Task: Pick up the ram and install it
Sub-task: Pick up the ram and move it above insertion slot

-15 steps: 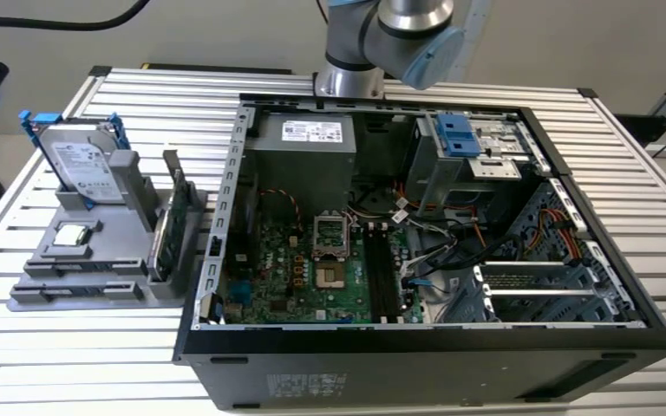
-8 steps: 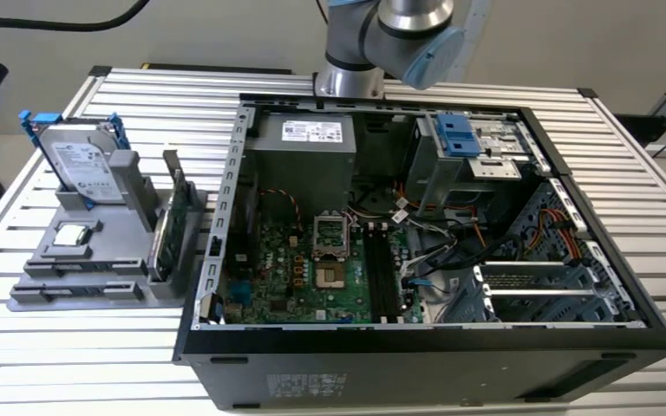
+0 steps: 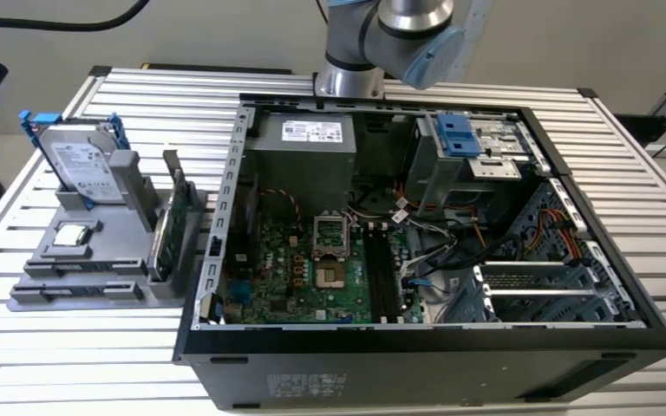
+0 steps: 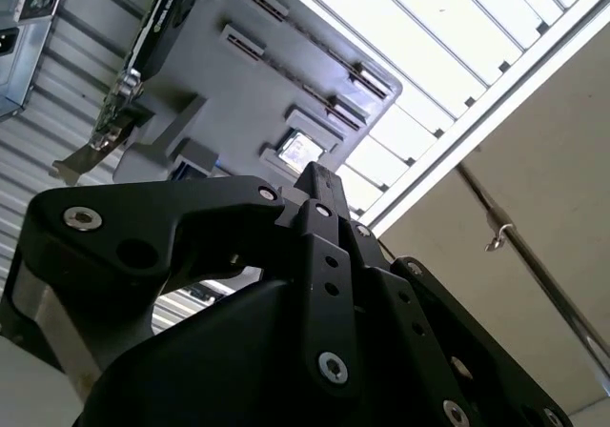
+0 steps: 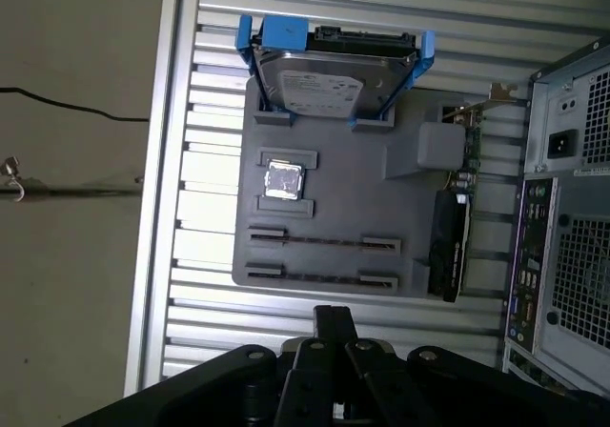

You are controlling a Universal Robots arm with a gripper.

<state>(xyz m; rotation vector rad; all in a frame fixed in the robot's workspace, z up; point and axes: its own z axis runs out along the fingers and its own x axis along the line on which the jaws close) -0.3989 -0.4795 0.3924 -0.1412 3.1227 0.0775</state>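
Worktop (image 3: 79,364), slatted metal. Gray tray (image 3: 67,300) sits at the exterior view's left of the open computer case (image 3: 426,368).

On the tray: hard drive (image 3: 79,165) upright at the far edge, processor chip (image 3: 73,234) in the middle, then the ram (image 5: 319,277) on edge in the slot along the tray's near edge. A twin stick sits in the parallel slot just beside it. Graphics card (image 3: 159,247) stands along the tray's case-side edge.

Pincer (image 5: 334,311) in the first wrist view: fingers look pressed together, nothing between them. It hangs off the tray's ram-side edge, well apart from the tray.

Key relation: the ram is the tray item nearest the pincer, straight ahead of the tip. Its long axis lies crosswise to the pincer's line (parallel to that tray edge), one end pointing at the graphics card, the other at the tray's outer side.
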